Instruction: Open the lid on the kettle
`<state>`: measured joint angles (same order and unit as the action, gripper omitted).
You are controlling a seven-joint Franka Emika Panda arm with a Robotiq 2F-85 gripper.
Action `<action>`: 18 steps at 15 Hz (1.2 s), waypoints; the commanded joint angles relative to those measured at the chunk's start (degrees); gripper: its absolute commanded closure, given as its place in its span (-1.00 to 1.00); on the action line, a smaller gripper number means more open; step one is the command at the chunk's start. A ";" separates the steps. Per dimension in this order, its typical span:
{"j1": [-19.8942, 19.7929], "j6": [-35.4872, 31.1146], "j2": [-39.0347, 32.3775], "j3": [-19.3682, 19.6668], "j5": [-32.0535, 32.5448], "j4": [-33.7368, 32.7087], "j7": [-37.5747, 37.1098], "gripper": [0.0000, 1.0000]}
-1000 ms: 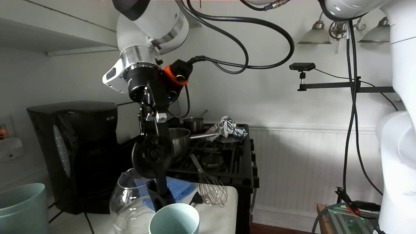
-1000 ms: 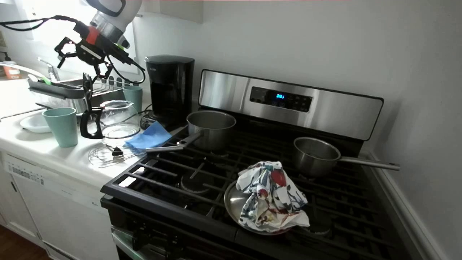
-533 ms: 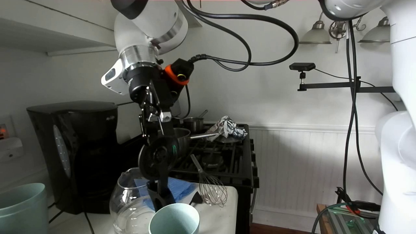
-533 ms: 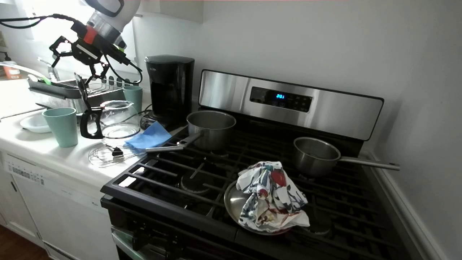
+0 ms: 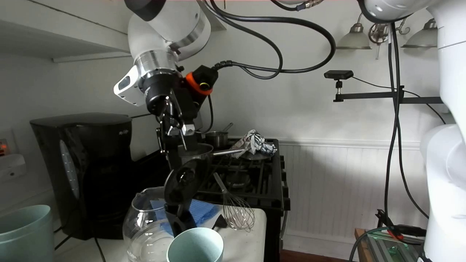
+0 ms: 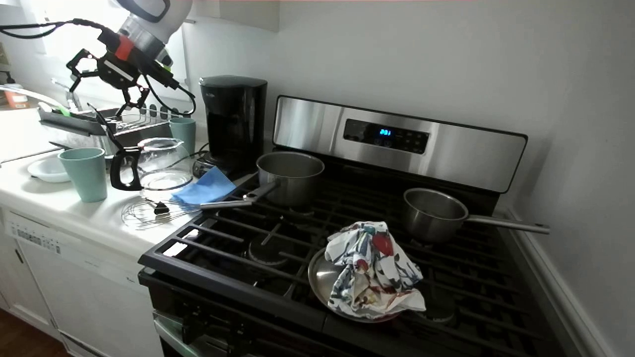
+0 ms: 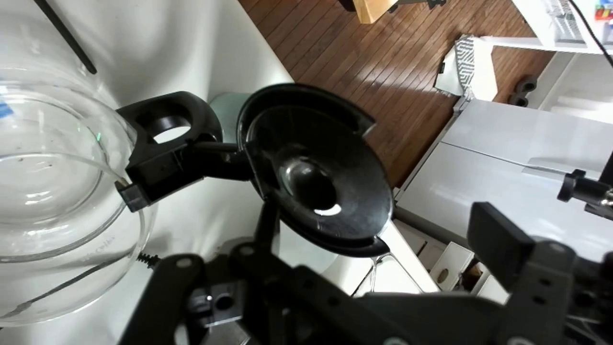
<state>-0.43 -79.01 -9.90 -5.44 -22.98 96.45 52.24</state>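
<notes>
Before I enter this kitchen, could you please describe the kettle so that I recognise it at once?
Start at the black stove, then look at the white counter adjoining it. There, near the black coffee machine, stands the kettle, with a black handle and raised lid. Unlike the opaque green cups near it, it is clear, round-bellied glass.

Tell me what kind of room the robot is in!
It looks like a kitchen: there's a big stove, a metal saucepan sitting on it, and a black coffee machine nearby.
</notes>
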 commanded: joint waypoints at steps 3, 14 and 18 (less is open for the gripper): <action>0.39 -6.12 3.83 1.10 1.95 1.29 -1.81 -1.00; 1.42 -21.29 16.87 1.75 13.50 6.62 -25.77 -1.00; 1.92 -23.51 20.16 1.22 18.45 8.54 -38.07 -1.00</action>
<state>0.46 -99.90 6.49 -4.13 -8.55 101.36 22.70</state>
